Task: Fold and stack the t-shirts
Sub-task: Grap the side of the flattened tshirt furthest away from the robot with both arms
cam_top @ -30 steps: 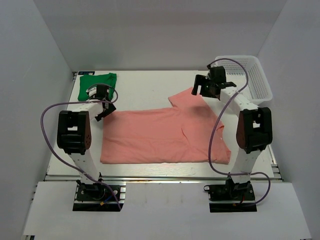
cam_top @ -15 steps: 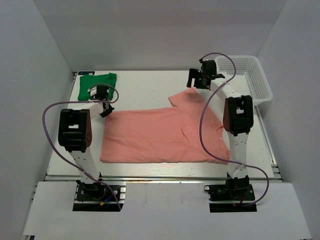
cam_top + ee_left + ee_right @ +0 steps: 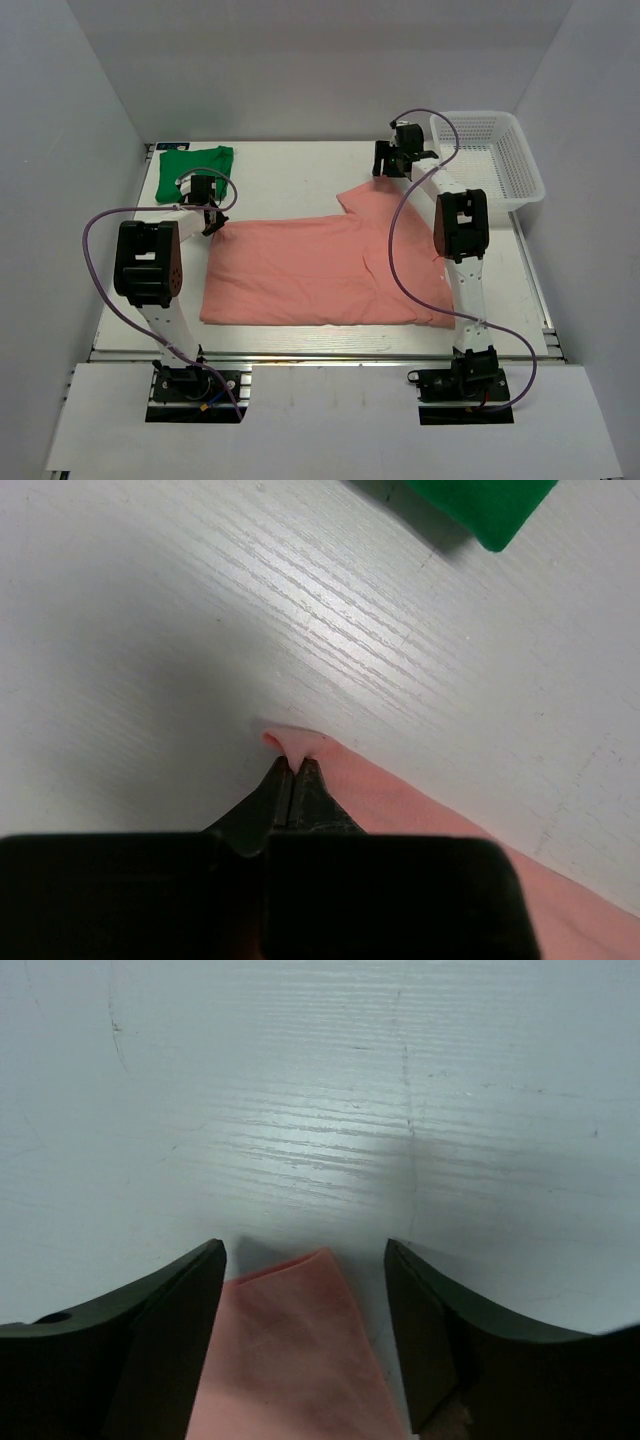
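Observation:
A salmon-pink t-shirt (image 3: 320, 270) lies spread flat across the middle of the table, one sleeve pointing to the far right. My left gripper (image 3: 212, 222) sits at its far left corner. In the left wrist view the left gripper (image 3: 292, 765) is shut, pinching a small fold of the pink cloth (image 3: 400, 800). My right gripper (image 3: 388, 172) hovers at the sleeve tip. In the right wrist view the right gripper (image 3: 304, 1248) is open, its fingers either side of the pink sleeve corner (image 3: 295, 1350) without touching it. The green t-shirt (image 3: 190, 170) lies folded at the back left, and its edge (image 3: 485, 505) also shows.
A white mesh basket (image 3: 528, 170) stands at the back right corner, just right of the right arm. White walls close in the table on the left, back and right. Purple cables loop beside both arms.
The left gripper has shut on the pink shirt's far left corner. The right arm has swung back and left to the sleeve tip, and its jaws have narrowed a little.

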